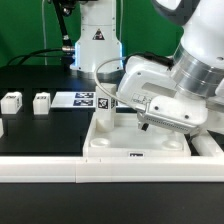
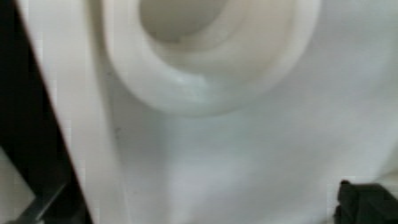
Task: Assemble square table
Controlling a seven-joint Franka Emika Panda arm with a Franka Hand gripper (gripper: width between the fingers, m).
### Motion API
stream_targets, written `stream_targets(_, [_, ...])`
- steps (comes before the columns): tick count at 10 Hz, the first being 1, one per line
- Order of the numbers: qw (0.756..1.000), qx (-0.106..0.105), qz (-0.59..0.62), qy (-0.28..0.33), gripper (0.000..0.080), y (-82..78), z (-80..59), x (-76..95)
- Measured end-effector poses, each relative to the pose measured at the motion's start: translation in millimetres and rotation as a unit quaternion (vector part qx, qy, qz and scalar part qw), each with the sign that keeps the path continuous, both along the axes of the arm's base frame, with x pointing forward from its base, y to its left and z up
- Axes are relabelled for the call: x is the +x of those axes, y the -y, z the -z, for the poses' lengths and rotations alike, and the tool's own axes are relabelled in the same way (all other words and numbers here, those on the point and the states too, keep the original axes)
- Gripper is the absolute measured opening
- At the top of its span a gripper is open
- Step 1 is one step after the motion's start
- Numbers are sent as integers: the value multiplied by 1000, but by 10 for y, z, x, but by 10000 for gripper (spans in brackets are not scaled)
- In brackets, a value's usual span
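Just beneath the wide-spread gripper [image 1: 147, 124], the white square table top [image 1: 100, 142].

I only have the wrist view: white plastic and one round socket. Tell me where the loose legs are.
Observer: A leg block stands on the black table toward the exterior view's left, apart from the table top; another leg block stands beside it.
Operator: Say what lies between them and the top.
Observer: The marker board, flat on the table.
Operator: Now place the end effector for me.
Observer: The end effector hangs over the table top's side toward the exterior view's right.
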State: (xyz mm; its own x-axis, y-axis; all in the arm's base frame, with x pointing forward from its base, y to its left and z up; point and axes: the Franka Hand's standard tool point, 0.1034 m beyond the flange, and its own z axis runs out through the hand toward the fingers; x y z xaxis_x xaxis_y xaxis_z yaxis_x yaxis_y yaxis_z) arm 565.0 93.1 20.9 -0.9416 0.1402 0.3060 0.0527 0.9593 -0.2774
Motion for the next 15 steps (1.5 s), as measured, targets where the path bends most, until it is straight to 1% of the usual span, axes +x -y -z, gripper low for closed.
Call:
stream_targets(2, [1000,0,0,0,649,0,-4,2])
stream_targets(3, [1000,-10,8,6,649,-6,-163,46])
stream_targets(4, [999,-22,11,26,649,50,-499,105])
stream_targets(5, [998,-33,19,39,649,130,-706,93])
stream_targets(6, [998,-42,22,47,649,226,-874,67])
stream_targets(7, [997,-50,27,55,649,358,-984,40])
stream_targets(8, [995,-54,44,74,649,602,-1063,2])
stream_targets(9, [991,-56,76,100,649,894,-1114,-96])
stream_targets(10, [985,-59,111,119,649,1081,-1106,-176])
stream_targets(11, [979,-71,145,121,649,1049,-1094,-197])
stream_targets(12, [974,-78,171,129,649,1024,-1082,-188])
stream_targets(13, [969,-84,190,133,649,1040,-1078,-192])
stream_targets(14, [956,-97,237,146,649,1038,-1073,-194])
stream_targets(15, [945,-105,268,154,649,1037,-1071,-195])
